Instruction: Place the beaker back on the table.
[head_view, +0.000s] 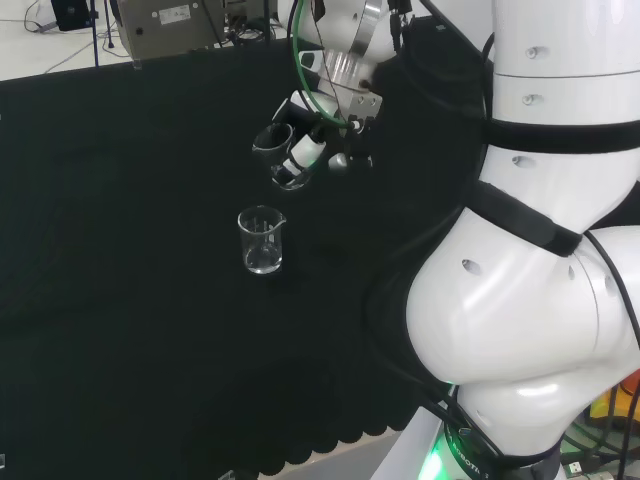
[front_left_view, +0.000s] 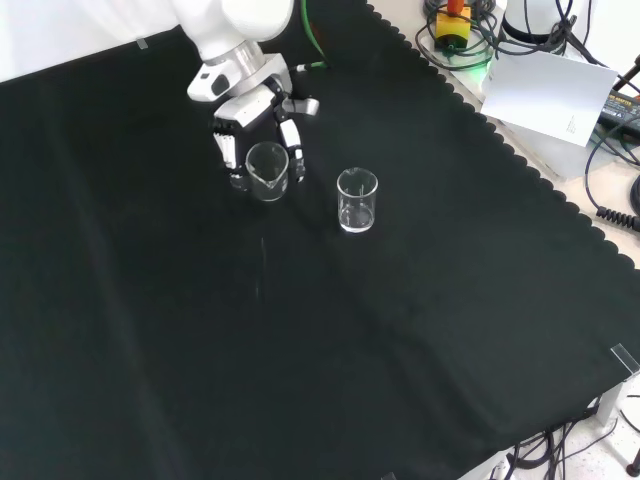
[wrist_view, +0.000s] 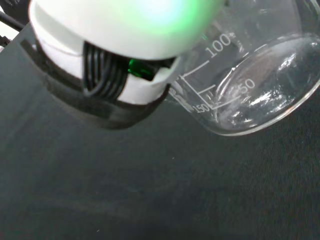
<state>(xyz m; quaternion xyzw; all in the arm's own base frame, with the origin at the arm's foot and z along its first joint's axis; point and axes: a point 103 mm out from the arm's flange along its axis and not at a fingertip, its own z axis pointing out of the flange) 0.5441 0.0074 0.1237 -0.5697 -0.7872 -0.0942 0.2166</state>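
Fingers curled round tilted beaker, seemingly above cloth, second beaker nearby

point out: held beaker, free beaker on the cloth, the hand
held beaker (front_left_view: 267, 170): front view, on its glass wall below the rim.
free beaker (head_view: 262, 242): head view, on its side wall.
hand (front_left_view: 231, 125): front view, on the palm above the fingers.

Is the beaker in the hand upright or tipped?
Tipped: the held beaker leans in the hand, above the cloth.
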